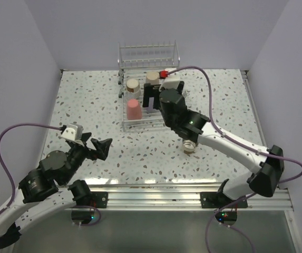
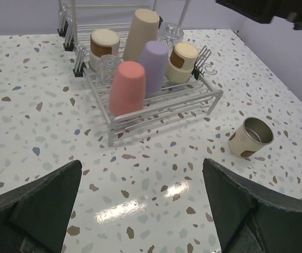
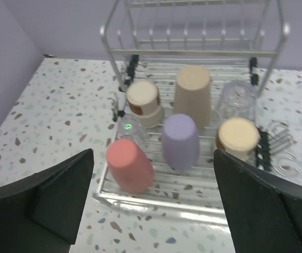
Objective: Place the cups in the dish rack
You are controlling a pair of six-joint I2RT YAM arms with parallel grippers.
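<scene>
With fingers spread and empty on both the right gripper [image 3: 153, 203], over the dish rack [image 3: 193, 51] at the desk's far edge, and the left gripper [image 2: 140, 211], near the near-left corner, the lone metallic cup [image 2: 250, 137] right of centre is well clear of the right arm [image 1: 230, 145] passing high above it.

Seven cups [image 2: 155, 66] crowd the dish rack [image 2: 164, 109], leaving bare wire along its back and front. The raised back rail [image 3: 193, 51] closes the far side. The right arm [image 1: 219, 138] crosses above the loose cup [image 2: 250, 138]. The table [image 1: 87, 105] left of the rack lies open.
</scene>
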